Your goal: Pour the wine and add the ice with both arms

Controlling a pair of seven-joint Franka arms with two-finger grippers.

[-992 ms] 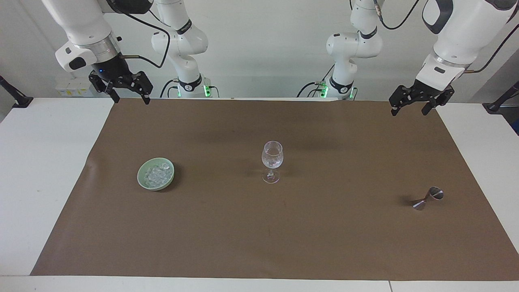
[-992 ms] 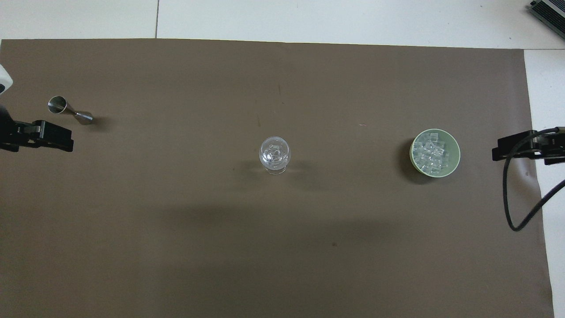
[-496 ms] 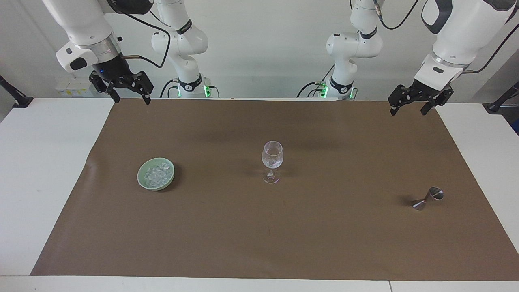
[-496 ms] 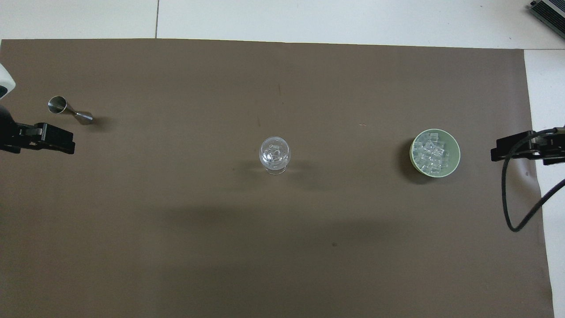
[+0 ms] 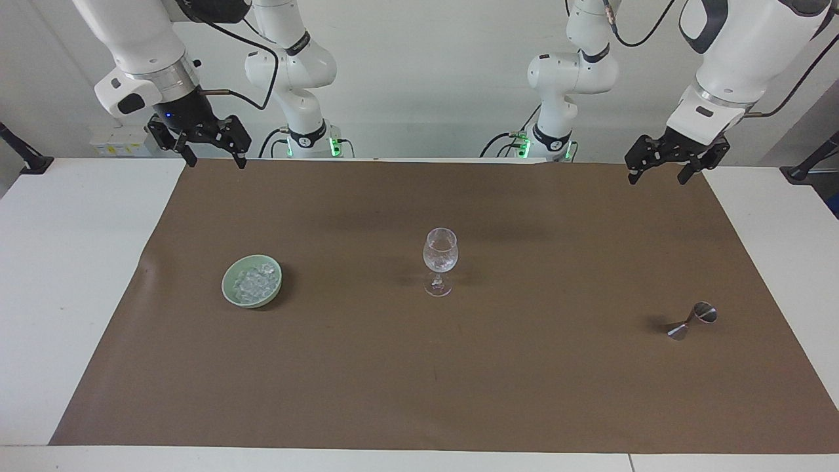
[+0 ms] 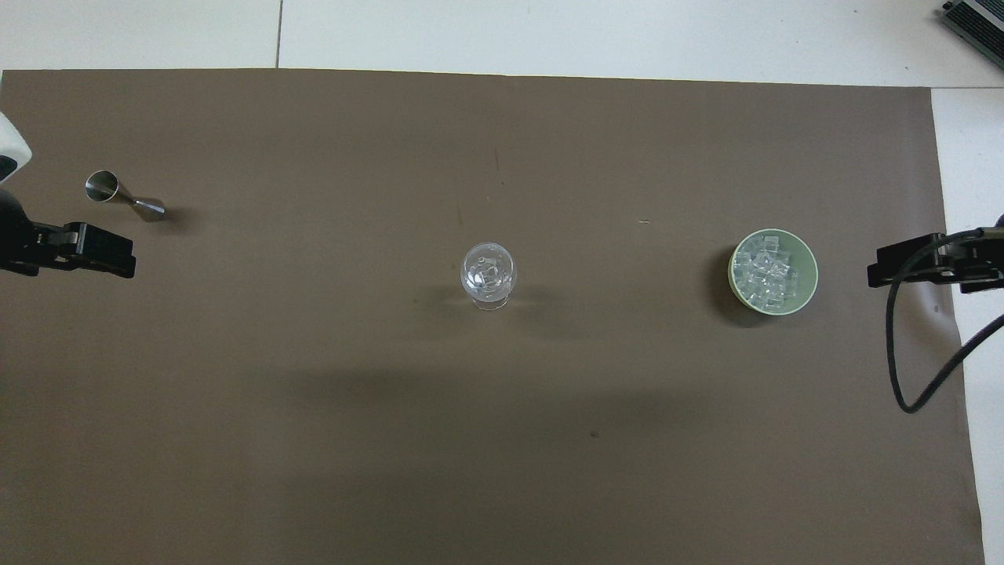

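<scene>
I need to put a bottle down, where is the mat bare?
Bare between the wine glass and the bowl of ice, between the glass and the jigger, and along the mat's edge farthest from the robots. Nowhere crowded.

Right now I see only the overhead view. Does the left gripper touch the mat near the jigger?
Observer: No. The left gripper hangs in the air over the left end of the mat, clear of the jigger.
Operator: Are its fingers open?
Observer: Yes, open, with nothing between them.
Operator: And the right gripper, next to the bowl?
Observer: The right gripper is also raised, open and empty, over the mat's right end. It touches neither the bowl nor the ice.
</scene>
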